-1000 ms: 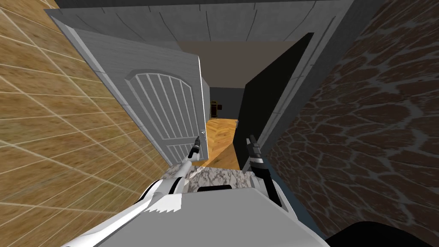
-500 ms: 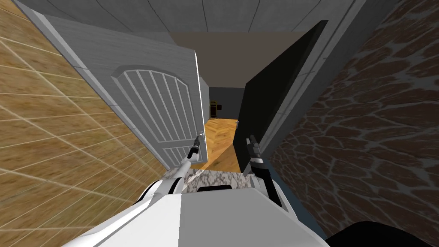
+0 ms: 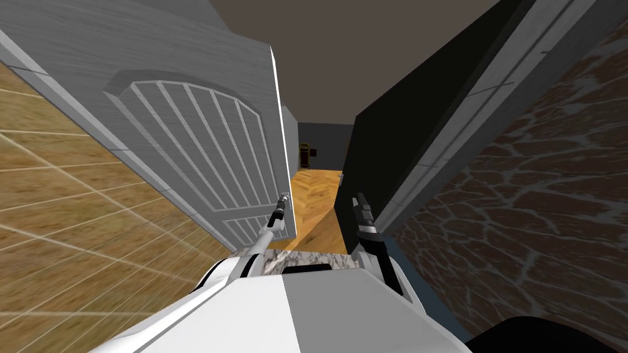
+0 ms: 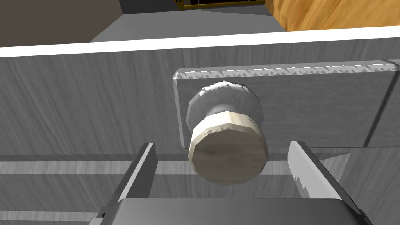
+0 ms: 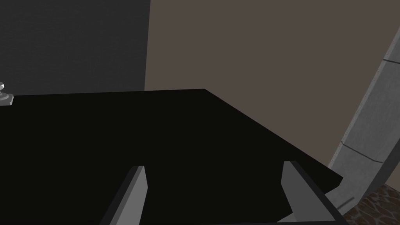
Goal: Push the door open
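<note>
The grey door (image 3: 202, 141) stands partly open on the left side of the doorway. It has an arched, ribbed panel, and its white free edge (image 3: 277, 122) faces the gap. Through the gap a wooden floor (image 3: 316, 190) runs on to a dark far wall under a brown ceiling (image 3: 368, 55).

The left gripper (image 3: 283, 199) is at the door's free edge, low on the leaf. In the left wrist view its two fingers (image 4: 142, 172) stand wide apart on either side of the round, pale door knob (image 4: 228, 150). The knob sits between them with space on both sides, so neither finger presses it. It stands out from a grey plate (image 4: 281, 105) fixed to the door face just beside the white edge.

The right gripper (image 3: 359, 199) is held up on the other side of the gap, close to a black panel (image 3: 392, 141) that leans along the grey door frame (image 3: 490, 104). Its fingers (image 5: 136, 183) are also wide apart and hold nothing; the black panel lies beyond them. A small grey knob (image 5: 4, 95) sits at that panel's edge.

A tan tiled wall (image 3: 73, 214) is on the left and a brown stone wall (image 3: 539, 214) on the right.
</note>
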### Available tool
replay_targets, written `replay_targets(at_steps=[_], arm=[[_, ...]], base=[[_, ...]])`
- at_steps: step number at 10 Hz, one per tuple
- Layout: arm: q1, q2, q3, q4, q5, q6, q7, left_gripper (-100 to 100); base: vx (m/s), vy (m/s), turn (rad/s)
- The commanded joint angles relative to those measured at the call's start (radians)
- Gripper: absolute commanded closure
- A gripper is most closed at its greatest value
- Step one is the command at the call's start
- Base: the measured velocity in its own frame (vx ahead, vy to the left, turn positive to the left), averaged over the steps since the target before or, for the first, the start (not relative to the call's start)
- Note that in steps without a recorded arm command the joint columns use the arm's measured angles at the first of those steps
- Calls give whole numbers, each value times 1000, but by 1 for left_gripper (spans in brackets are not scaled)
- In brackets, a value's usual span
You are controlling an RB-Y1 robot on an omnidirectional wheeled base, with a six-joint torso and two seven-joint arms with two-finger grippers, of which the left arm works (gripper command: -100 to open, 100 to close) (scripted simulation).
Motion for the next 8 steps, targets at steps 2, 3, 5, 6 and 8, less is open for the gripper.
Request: replay_targets(at_steps=[2, 3, 5, 6, 8], arm=[[0, 0, 0, 0, 0, 0, 0, 100], [0, 0, 0, 0, 0, 0, 0, 100], [0, 0, 0, 0, 0, 0, 0, 100], [0, 0, 0, 0, 0, 0, 0, 100], [3, 8, 12, 2, 5, 2, -5, 100]], base=[[37, -3, 2], [-29, 5, -5], [-22, 1, -3], [-9, -1, 2], [46, -13, 16]])
